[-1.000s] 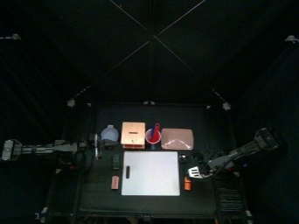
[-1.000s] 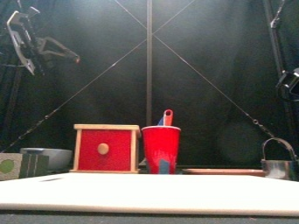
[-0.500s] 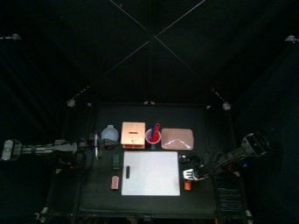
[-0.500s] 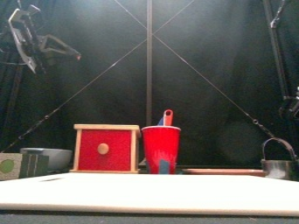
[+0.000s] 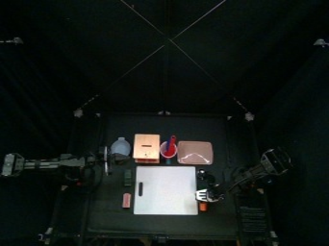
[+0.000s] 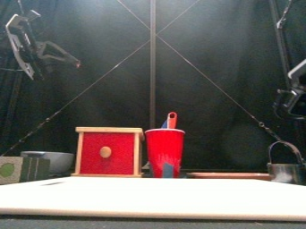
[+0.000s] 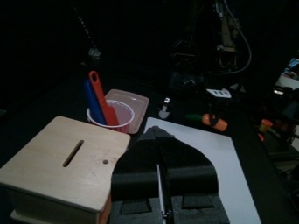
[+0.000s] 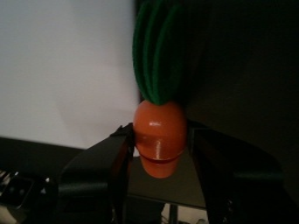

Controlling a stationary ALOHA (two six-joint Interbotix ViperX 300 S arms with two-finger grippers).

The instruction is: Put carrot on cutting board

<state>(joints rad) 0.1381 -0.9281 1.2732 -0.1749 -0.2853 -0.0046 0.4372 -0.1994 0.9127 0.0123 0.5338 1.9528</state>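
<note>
Right wrist view: the right tool [image 8: 160, 133] has its two black jaws closed against the sides of the carrot [image 8: 159, 144], a smooth, glossy orange body, rounded at the near end, with a tuft of dark green leaves at the other. The carrot is on the dark surface [image 8: 246, 79] just beside the edge of the cutting board [image 8: 59, 70], a flat, matt white slab; it is not on the board.

Top view: the board [image 5: 161, 187] is a plain white square in the front half of the surface, and the right tool [image 5: 203, 196] is at its right edge.

Left wrist view: the left tool [image 7: 160, 175] has its jaws pressed together with nothing between them, beside a pale wooden box [image 7: 65, 162] with a slot cut in its lid.

Front view: the box [image 6: 107, 152] shows a red face with a round knob; next to it stands a red plastic cup [image 6: 165, 154].
</note>
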